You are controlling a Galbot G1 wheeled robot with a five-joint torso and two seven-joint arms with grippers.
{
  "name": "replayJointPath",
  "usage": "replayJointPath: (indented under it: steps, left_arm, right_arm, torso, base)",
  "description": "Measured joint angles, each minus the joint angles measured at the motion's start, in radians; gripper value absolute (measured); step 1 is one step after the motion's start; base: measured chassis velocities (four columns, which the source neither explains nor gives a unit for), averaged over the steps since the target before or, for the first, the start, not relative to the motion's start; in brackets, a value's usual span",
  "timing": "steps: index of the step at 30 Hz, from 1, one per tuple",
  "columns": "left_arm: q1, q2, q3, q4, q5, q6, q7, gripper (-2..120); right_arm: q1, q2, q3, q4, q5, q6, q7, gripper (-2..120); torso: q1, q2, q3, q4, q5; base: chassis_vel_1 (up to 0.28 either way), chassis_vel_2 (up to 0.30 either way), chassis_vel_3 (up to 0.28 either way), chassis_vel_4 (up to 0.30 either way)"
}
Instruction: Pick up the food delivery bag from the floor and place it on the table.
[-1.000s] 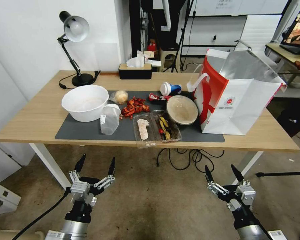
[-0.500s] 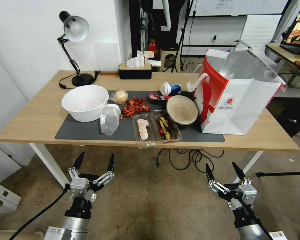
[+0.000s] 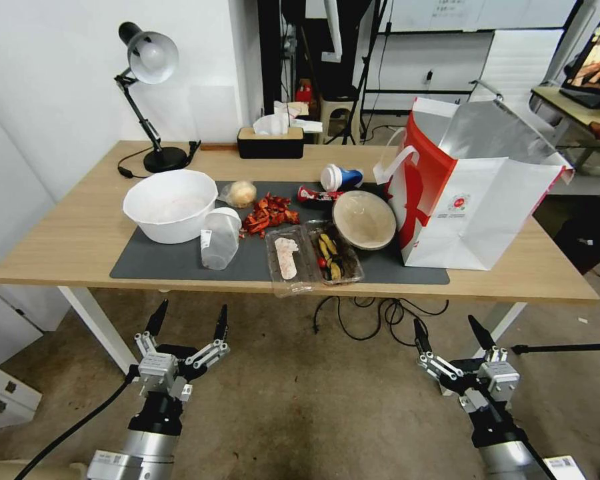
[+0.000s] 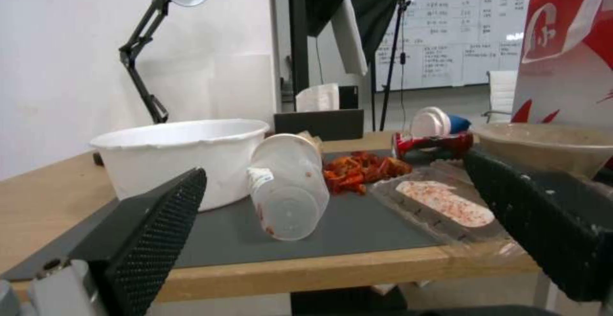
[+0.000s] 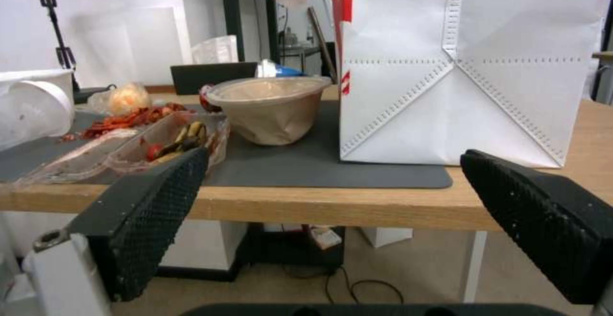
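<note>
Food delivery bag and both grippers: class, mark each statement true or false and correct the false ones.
1. The food delivery bag lies on the floor. False: it stands upright on the table, partly on the dark grey mat.
2. Both grippers are open and empty. True: the left gripper and right gripper hold nothing.
3. The right gripper grips a bag handle. False: it hangs over the floor, in front of the table.
4. A beige bowl sits beside the bag. True.
5. The white bowl is on the bag's right. False: it is near the table's left end.
</note>
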Motion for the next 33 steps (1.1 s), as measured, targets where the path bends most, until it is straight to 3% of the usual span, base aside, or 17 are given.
replayJointPath:
  steps: [33]
  left_arm:
    - [0.000, 0.000, 0.001, 0.001, -0.001, -0.002, 0.001, 100]
  right_arm:
    - [0.000, 0.000, 0.000, 0.000, 0.001, 0.000, 0.000, 100]
  torso:
    - [0.000, 0.000, 0.000, 0.0000, 0.0000]
  base:
    - [0.000, 0.000, 0.000, 0.000]
